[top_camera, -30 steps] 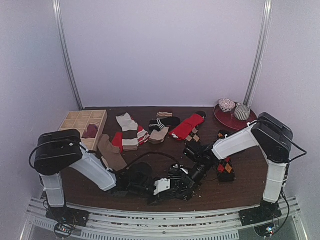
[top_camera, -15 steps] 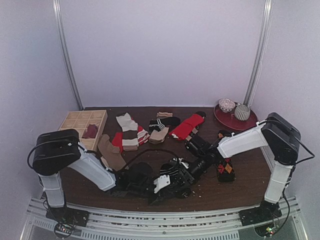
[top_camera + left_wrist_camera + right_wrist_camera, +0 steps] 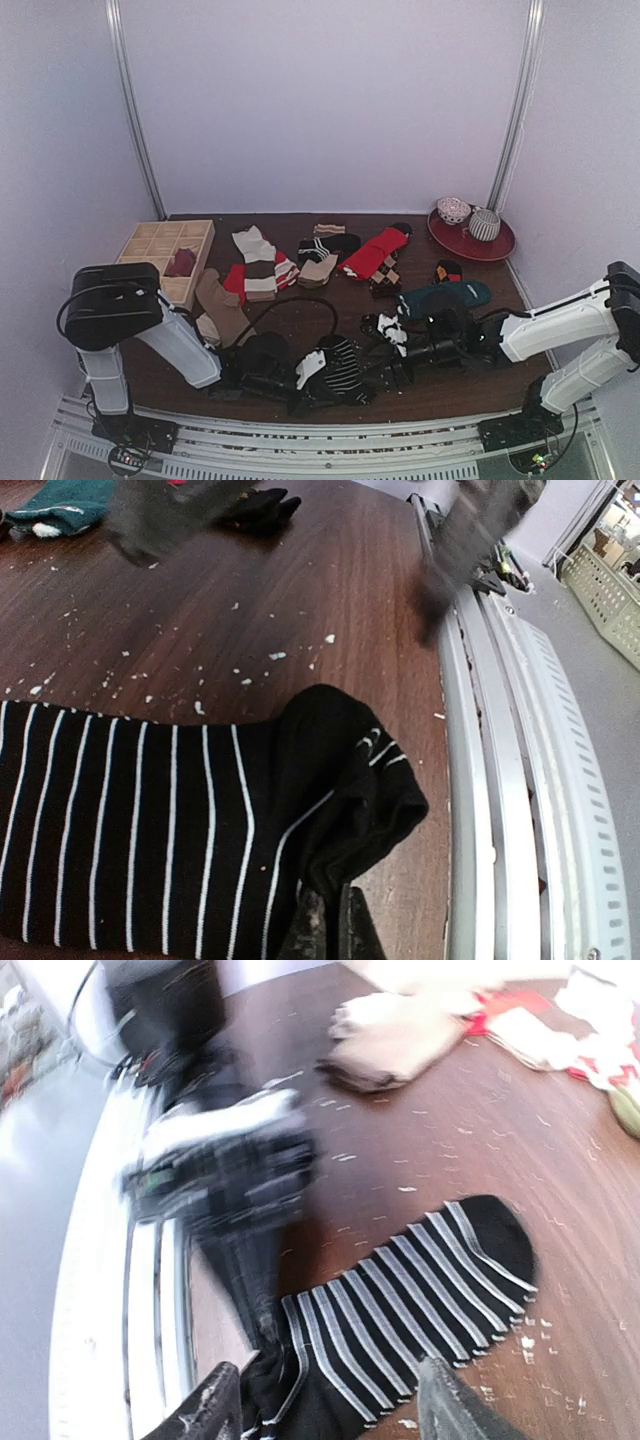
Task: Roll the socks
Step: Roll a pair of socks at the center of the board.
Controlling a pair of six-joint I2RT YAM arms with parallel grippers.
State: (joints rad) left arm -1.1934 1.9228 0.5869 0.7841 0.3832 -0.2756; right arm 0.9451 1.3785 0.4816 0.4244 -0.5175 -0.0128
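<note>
A black-and-white striped sock point(image 3: 343, 368) lies flat near the table's front edge. My left gripper point(image 3: 305, 373) is low at its front end, shut on the bunched black cuff. In the left wrist view the closed fingertips point(image 3: 328, 930) pinch that fold of the sock point(image 3: 150, 830). My right gripper point(image 3: 385, 337) hovers just right of the sock, open. In the right wrist view its gripper point(image 3: 328, 1375) straddles the sock's dark end point(image 3: 420, 1290) without touching it. More socks lie behind: dark teal point(image 3: 445, 297), red point(image 3: 375, 252), tan point(image 3: 222, 305).
A wooden compartment box point(image 3: 150, 243) holding a maroon sock stands at the back left. A red plate point(image 3: 497, 246) with a bowl and a cup is at the back right. A heap of striped and cream socks point(image 3: 262, 268) lies mid-back. A metal rail point(image 3: 330, 440) borders the near edge.
My right gripper opened, let go of the striped sock and drew back to the right, its arm dropping low and uncovering the teal sock. The left gripper stays shut on the sock.
</note>
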